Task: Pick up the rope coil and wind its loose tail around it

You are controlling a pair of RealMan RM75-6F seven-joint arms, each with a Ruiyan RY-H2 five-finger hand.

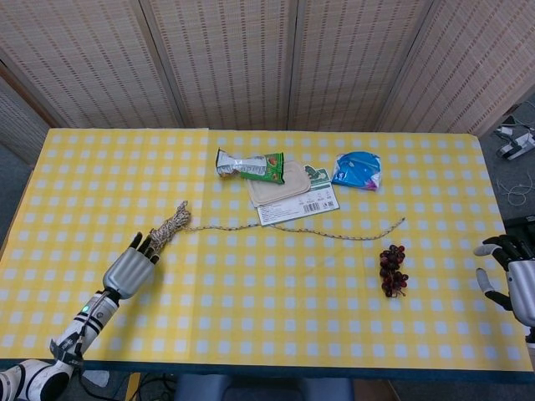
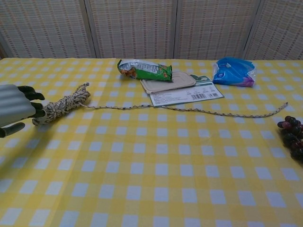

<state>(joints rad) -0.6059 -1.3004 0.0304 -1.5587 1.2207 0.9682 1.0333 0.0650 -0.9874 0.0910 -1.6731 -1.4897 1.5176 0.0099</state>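
A: Nearest row, left edge?

B: Left hand [image 1: 127,269], grey shell, dark fingers. Its fingertips [image 2: 34,108] close on the near end of the speckled beige-and-brown rope coil [image 1: 167,228]. It grips that end; the bundle lies slanting away from it on the yellow-and-white checked tablecloth [image 1: 276,309], far end resting on the cloth. My reading: holding one end leaves the rest of the bundle free for winding.

A: Right side, same depth?

B: Right hand [image 1: 512,271], at the table's right edge, fingers loosely curled, holding nothing. Probably waiting to take the tail.

A: Next row?

B: Cluster of dark red grapes [image 1: 392,268], near the right hand, apart from the rope.

A: Middle?

B: Thin loose rope tail [image 1: 334,233]. It leaves the coil's far end, runs rightward across the cloth, passes the near edge of the white barcoded paper card [image 1: 298,205], and ends free above the grapes. Fully unwound, so the winding has not begun.

A: Far row?

B: Pale beige flat pad [image 1: 278,185] lying on the card; green crinkled snack wrapper [image 1: 250,165] at its left corner; blue plastic packet [image 1: 358,170] to the right, separate. None touch the coil.
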